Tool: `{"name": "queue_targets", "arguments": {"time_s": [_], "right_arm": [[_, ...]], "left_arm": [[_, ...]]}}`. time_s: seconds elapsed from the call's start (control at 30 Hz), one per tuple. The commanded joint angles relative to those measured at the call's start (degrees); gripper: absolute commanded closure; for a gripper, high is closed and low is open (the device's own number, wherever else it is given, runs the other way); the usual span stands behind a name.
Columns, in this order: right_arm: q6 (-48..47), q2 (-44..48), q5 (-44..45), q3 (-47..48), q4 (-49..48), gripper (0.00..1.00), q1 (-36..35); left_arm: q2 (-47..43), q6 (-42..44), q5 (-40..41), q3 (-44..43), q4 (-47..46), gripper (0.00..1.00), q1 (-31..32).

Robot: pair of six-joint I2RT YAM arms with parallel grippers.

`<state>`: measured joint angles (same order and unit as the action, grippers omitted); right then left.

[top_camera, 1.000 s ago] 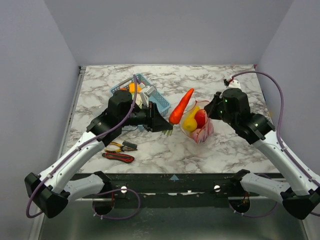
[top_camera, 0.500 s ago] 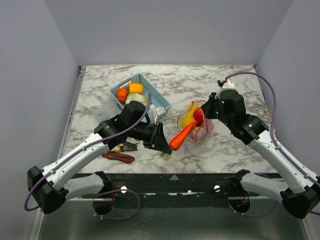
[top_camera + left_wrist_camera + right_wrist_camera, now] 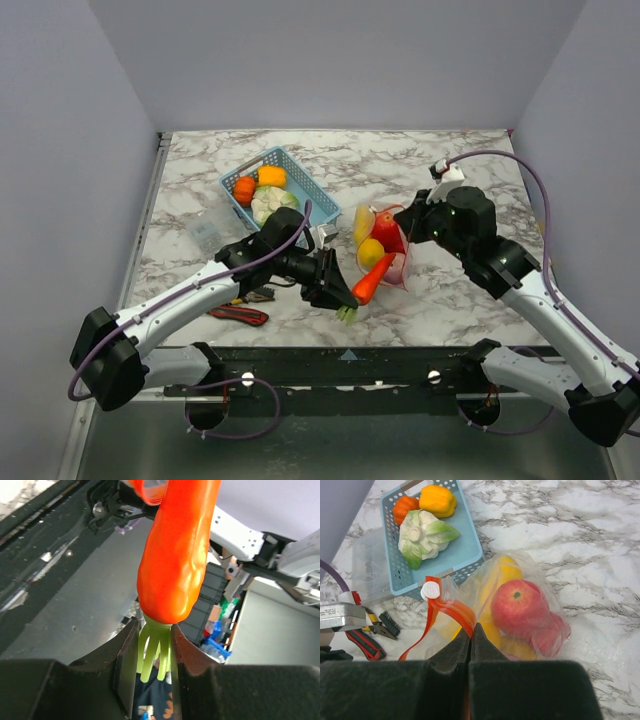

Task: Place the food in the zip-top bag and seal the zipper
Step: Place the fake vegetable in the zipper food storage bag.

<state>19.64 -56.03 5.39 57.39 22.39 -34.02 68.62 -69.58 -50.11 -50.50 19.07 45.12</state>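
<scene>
My left gripper is shut on the green stalk of an orange toy carrot, whose tip points toward the mouth of the clear zip-top bag. In the left wrist view the carrot rises from the stalk between my fingers. My right gripper is shut on the bag's orange-red zipper strip and holds the mouth up. A red apple and yellow fruit lie inside the bag.
A blue lattice basket at the back left holds a cauliflower, an orange pumpkin and a yellow pepper. A red utility knife lies near the front edge. A small clear packet lies left of the basket.
My left arm swung the carrot down and toward the front edge. My right gripper kept hold of the bag's mouth and shifted slightly left.
</scene>
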Motion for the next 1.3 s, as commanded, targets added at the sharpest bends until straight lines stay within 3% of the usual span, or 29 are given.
{"name": "queue_targets", "arguments": {"time_s": [0.0,0.27,0.53,0.7,0.97,1.13,1.27], "right_arm": [[-2.4,1.4,-2.7,-1.1,-4.1,0.99,-0.6],[-2.6,0.2,-3.9,-1.3,-4.6,0.99,-1.7],[-3.2,-0.5,-3.4,-0.9,-4.1,0.99,-2.2],[-3.3,-0.7,-2.9,-0.7,-3.7,0.99,-2.3],[-3.0,-0.9,-1.5,-1.4,-3.8,0.99,-2.4],[-3.0,-0.8,-1.8,-1.3,-3.7,0.99,-2.4],[-3.0,-0.3,-1.1,-1.3,-3.3,0.99,-2.5]], "left_arm": [[-0.1,-7.9,-1.5,-1.8,-2.1,0.97,0.1],[3.2,-18.9,-2.6,-1.0,-9.7,0.94,0.2],[8.6,-34.3,-2.4,3.3,-31.8,0.78,0.2],[12.1,-31.0,-2.4,-1.2,-25.5,0.77,0.2],[13.0,-34.8,3.0,-1.5,-28.3,0.49,0.1],[13.4,-32.7,2.7,-4.0,-28.7,0.47,0.4],[10.9,-23.2,5.0,-4.5,-24.1,0.49,0.2]]}}
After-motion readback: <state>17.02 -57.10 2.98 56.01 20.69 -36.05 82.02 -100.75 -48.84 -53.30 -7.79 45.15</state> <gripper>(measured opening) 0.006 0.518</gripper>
